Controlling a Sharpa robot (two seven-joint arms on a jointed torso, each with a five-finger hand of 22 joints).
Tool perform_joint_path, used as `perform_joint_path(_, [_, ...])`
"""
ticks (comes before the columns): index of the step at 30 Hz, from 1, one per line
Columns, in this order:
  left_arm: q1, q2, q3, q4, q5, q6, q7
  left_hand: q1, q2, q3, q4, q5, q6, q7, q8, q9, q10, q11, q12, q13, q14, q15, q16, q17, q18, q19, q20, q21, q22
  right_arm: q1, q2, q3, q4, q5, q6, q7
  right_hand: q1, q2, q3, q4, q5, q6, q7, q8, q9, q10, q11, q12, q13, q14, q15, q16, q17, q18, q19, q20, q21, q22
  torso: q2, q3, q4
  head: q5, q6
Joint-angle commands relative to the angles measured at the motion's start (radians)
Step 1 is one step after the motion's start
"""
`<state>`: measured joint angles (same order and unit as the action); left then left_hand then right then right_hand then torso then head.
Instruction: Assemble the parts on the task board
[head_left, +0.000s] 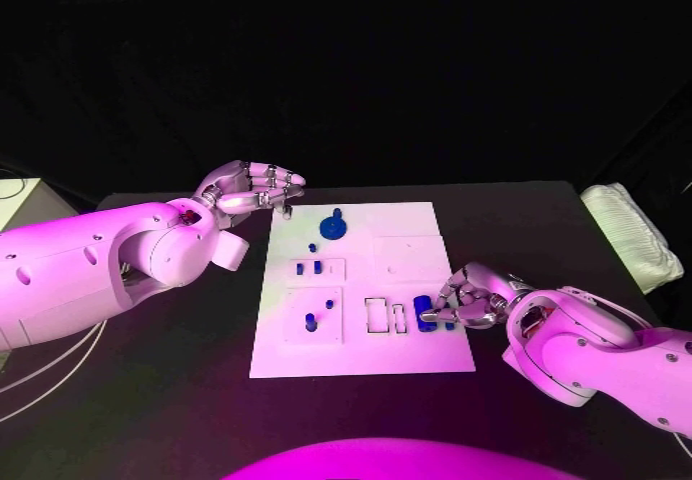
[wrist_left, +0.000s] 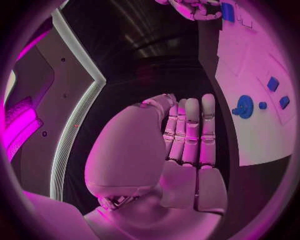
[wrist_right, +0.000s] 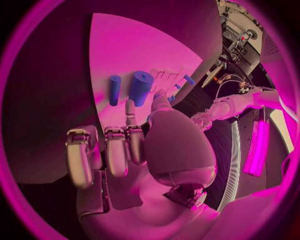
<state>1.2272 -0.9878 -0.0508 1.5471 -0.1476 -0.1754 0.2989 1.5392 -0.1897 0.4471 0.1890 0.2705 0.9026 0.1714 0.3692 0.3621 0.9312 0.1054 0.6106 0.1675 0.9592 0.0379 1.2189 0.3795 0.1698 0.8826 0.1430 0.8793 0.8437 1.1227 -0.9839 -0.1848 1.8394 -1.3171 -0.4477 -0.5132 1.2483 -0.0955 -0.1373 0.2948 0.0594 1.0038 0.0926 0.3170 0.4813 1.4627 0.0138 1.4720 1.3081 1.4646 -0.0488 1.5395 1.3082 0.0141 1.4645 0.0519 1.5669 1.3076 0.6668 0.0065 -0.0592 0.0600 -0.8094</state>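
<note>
The white task board (head_left: 361, 350) lies mid-table. My right hand (head_left: 464, 298) rests at its right edge, and its thumb and a finger pinch a blue cylinder (wrist_right: 140, 87) lying on its side, seen from above as a blue piece (head_left: 424, 306). A thin blue peg (wrist_right: 115, 90) lies just beside it. My left hand (head_left: 257, 188) hovers off the board's far left corner with its fingers (wrist_left: 187, 130) only slightly bent, holding nothing. On the board are a blue disc with a knob (head_left: 333, 228), two small blue pieces (head_left: 307, 267) and a blue peg in a recess (head_left: 310, 322).
Empty rectangular slots (head_left: 378, 313) sit left of my right hand. A white padded object (head_left: 635, 235) lies at the table's right edge. A pale box (head_left: 22, 200) and cables stand off the left side.
</note>
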Motion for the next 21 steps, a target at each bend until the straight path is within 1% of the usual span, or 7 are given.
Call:
perform_joint_path(1, [0.000,-0.001,0.001,0.004,0.006,0.019,0.005,-0.008,0.001,0.002,-0.005,-0.006,-0.008,-0.001,0.004,0.002,-0.008,0.003,0.004,0.002,-0.002,0.006,-0.004,0.002,0.014,0.009,-0.001,-0.007,-0.002,-0.003,0.012,0.000,-0.015,-0.037,0.011,-0.022,-0.020,0.002,-0.010,0.000,-0.002,0.002,-0.004,0.006,0.002,0.039,-0.002,0.006,0.154,0.090,-0.008,0.005,0.183,-0.014,0.106,-0.006,0.004,0.263,0.000,0.0000,0.0004,0.001,0.000])
perform_joint_path(4, [0.000,-0.001,0.001,0.005,0.006,0.020,0.005,-0.008,0.001,0.002,-0.005,-0.006,-0.008,-0.001,0.004,0.002,-0.008,0.003,0.004,0.002,-0.002,0.006,-0.004,0.002,0.014,0.009,-0.001,-0.007,-0.002,-0.009,0.028,0.000,-0.029,-0.052,0.023,-0.041,-0.051,0.012,-0.020,0.000,-0.002,0.001,-0.005,0.009,0.004,0.039,-0.003,0.004,0.156,0.091,-0.008,0.006,0.186,-0.014,0.106,-0.006,0.004,0.263,0.001,0.0007,0.0022,0.002,-0.002])
perform_joint_path(6, [0.000,-0.002,0.001,0.005,0.006,0.021,0.005,-0.008,0.001,0.002,-0.005,-0.006,-0.008,-0.001,0.004,0.002,-0.008,0.003,0.004,0.002,-0.002,0.006,-0.004,0.002,0.014,0.009,-0.001,-0.007,-0.002,-0.012,0.039,0.000,-0.038,-0.060,0.030,-0.052,-0.066,0.012,-0.026,0.000,-0.002,0.001,-0.005,0.010,0.005,0.039,-0.003,0.004,0.156,0.091,-0.008,0.007,0.187,-0.014,0.106,-0.006,0.004,0.263,0.001,0.0007,0.0022,0.004,-0.001])
perform_joint_path(11, [0.000,-0.005,0.001,0.006,0.006,0.022,0.003,-0.010,0.001,0.002,-0.004,-0.006,-0.008,0.000,0.004,0.002,-0.008,0.003,0.005,0.002,-0.002,0.006,-0.004,0.002,0.014,0.009,-0.001,-0.007,-0.002,-0.020,0.065,0.000,-0.058,-0.078,0.056,-0.076,-0.073,0.011,-0.028,0.000,-0.002,0.002,-0.006,0.011,0.006,0.038,-0.004,0.002,0.155,0.091,-0.009,0.007,0.188,-0.014,0.106,-0.006,0.004,0.263,0.001,-0.0002,0.0013,0.007,-0.004])
perform_joint_path(12, [0.000,-0.006,0.001,0.007,0.006,0.023,0.003,-0.010,0.001,0.002,-0.004,-0.006,-0.008,0.000,0.004,0.002,-0.008,0.003,0.005,0.002,-0.002,0.006,-0.004,0.002,0.014,0.009,-0.001,-0.007,-0.002,-0.022,0.073,0.000,-0.064,-0.083,0.068,-0.083,-0.076,0.010,-0.029,0.000,-0.002,0.003,-0.006,0.012,0.006,0.038,-0.004,0.001,0.155,0.091,-0.009,0.007,0.188,-0.014,0.106,-0.006,0.004,0.263,0.001,-0.0004,0.0016,0.007,-0.005])
perform_joint_path(15, [0.000,-0.007,0.001,0.007,0.006,0.025,0.001,-0.010,0.001,0.002,-0.004,-0.006,-0.008,0.000,0.004,0.002,-0.008,0.003,0.005,0.002,-0.002,0.006,-0.004,0.002,0.014,0.009,-0.001,-0.007,-0.002,-0.026,0.085,0.000,-0.074,-0.092,0.090,-0.093,-0.077,0.010,-0.029,0.000,-0.002,0.003,-0.006,0.012,0.006,0.037,-0.004,0.000,0.154,0.091,-0.009,0.007,0.188,-0.014,0.106,-0.006,0.004,0.263,0.001,-0.0006,-0.0004,0.008,-0.007])
perform_joint_path(21, [0.000,-0.009,0.001,0.009,0.006,0.032,-0.006,-0.012,0.002,0.002,-0.002,-0.006,-0.009,0.000,0.005,0.003,-0.009,0.003,0.005,0.002,-0.002,0.006,-0.004,0.002,0.014,0.009,-0.001,-0.009,-0.003,-0.035,0.103,0.000,-0.085,-0.104,0.135,-0.113,-0.065,0.006,-0.028,-0.003,-0.001,0.011,-0.009,0.018,0.008,0.037,-0.006,-0.001,0.154,0.091,-0.010,0.008,0.190,-0.014,0.106,-0.007,0.004,0.263,0.000,-0.0006,0.0006,0.010,-0.011])
